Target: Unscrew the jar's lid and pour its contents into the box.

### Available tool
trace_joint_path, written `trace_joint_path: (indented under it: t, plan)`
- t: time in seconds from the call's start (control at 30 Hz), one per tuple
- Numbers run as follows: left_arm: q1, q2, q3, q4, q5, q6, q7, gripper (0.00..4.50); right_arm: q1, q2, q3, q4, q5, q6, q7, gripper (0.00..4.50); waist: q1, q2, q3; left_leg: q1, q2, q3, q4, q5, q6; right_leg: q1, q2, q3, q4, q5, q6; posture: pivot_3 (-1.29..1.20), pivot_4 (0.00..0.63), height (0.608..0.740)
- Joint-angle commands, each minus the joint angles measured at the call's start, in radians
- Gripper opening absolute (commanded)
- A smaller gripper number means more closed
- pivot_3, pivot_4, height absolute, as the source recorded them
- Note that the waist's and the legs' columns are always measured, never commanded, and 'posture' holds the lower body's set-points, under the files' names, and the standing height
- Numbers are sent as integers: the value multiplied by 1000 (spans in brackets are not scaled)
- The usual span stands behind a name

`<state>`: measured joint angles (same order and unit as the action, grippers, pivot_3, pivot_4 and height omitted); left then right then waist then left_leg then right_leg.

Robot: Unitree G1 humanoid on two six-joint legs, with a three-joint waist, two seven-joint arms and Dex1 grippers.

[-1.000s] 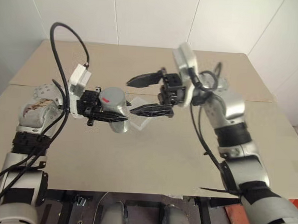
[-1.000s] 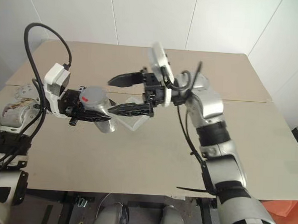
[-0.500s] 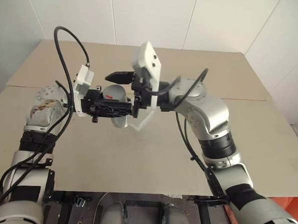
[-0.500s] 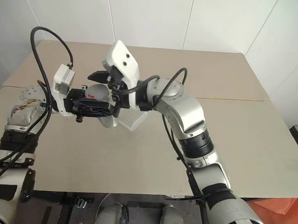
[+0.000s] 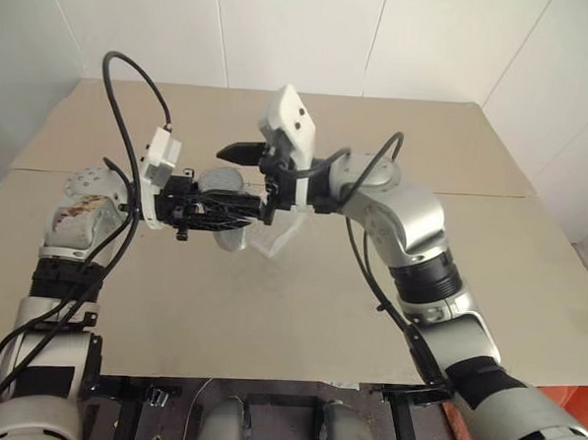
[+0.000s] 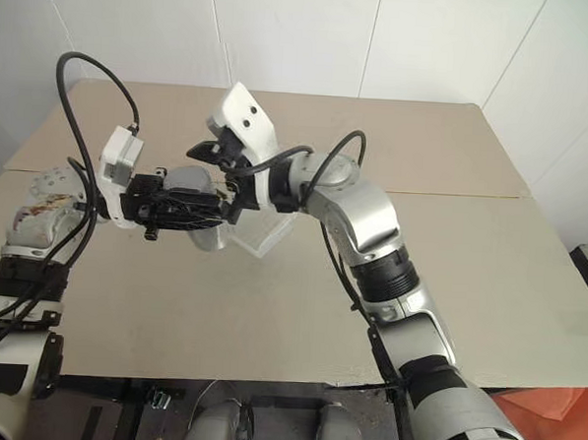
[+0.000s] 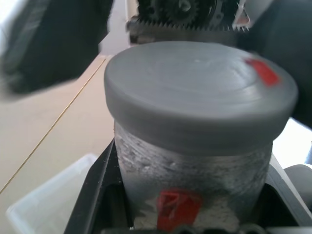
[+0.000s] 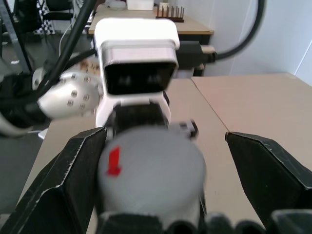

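No words, brands or numbers can be read anywhere. The only signs are plain red marks: one on the jar's (image 7: 195, 170) side at the frame's bottom, one on the lid (image 7: 200, 92) at upper right.

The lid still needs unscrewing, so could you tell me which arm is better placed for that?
The right. Its tool is open with a finger on either side of the lid, while the left tool is shut on the jar, holding it above the table.
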<state>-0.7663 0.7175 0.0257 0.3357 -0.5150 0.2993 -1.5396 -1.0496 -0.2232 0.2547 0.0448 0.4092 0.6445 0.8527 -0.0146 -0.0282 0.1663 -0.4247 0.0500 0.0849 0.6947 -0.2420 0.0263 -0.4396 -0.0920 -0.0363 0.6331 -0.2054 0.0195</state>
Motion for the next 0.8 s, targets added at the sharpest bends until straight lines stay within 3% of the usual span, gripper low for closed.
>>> trace_joint_path:
  t: [0.03, 0.37, 0.57, 0.8]
  plan:
    - [14, 43, 53, -69, -38, -2, -43, 1945, 10, -86, -119, 18, -17, -24, -26, 4442, 0, 0, 0, 0, 0, 0, 0, 0, 0, 0, 0, 0, 0, 0, 0, 0, 150, 740]
    - [31, 63, 66, -81, -41, 13, -42, 1945, 29, -137, -152, -9, -13, -30, -19, 4442, -6, 0, 0, 0, 0, 1, 0, 0, 0, -1, 0, 1, -1, 0, 0, 0, 150, 740]
    - [11, 5, 41, -61, -24, -1, -18, 1945, 47, -97, -137, -187, 92, 36, 20, 4442, 0, 0, 0, 0, 0, 0, 0, 0, 0, 0, 0, 0, -1, 0, 0, 0, 150, 740]
    - [-42, -51, 17, 10, 8, -35, -22, 1945, 19, -20, -47, -221, 50, 40, -37, 4442, 2, 0, 0, 1, 0, 0, 1, 0, 0, 0, 0, 0, -1, 0, 0, 0, 150, 740]
